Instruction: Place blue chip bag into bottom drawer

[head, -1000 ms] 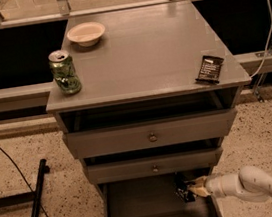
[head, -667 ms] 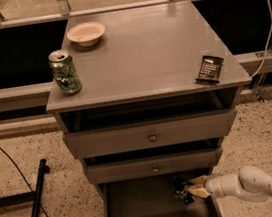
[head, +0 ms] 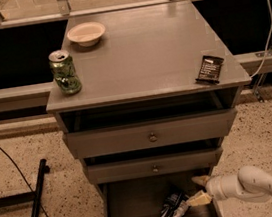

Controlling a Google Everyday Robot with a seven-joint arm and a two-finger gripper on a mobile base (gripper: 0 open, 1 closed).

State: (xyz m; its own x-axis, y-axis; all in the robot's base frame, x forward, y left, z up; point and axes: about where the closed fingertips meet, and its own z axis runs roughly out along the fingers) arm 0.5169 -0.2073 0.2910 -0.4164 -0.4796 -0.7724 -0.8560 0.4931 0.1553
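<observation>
Snagging worries me: my gripper (head: 200, 190), fingers spread beside the blue chip bag (head: 172, 207), could drag it from the bottom drawer (head: 134, 206).

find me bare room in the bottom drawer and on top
In the drawer, the left floor, from the left wall to the bag, is bare; the right is crowded by bag and open gripper. On the top, the wide middle between can, bowl and packet is free.
</observation>
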